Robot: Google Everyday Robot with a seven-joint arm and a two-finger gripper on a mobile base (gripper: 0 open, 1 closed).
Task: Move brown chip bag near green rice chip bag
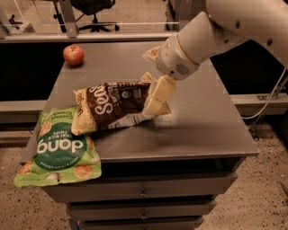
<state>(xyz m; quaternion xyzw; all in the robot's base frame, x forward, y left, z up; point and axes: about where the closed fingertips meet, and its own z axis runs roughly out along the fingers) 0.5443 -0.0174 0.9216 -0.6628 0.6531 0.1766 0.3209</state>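
The brown chip bag [112, 104] lies on the grey table [202, 126], its left end touching the top edge of the green rice chip bag [60, 150]. The green bag lies flat at the table's front left corner and hangs over the edge. My gripper [148, 81] is at the brown bag's right end. Its jaws stand spread apart, one cream finger [158, 93] resting in front of the bag's end and the other [150, 53] behind it. The bag's right corner sits loosely between them.
A red apple [73, 55] sits at the table's back left corner. The table has drawers below its front edge. A rail and an office chair [92, 11] are behind the table. A cable hangs at the far right [270, 96].
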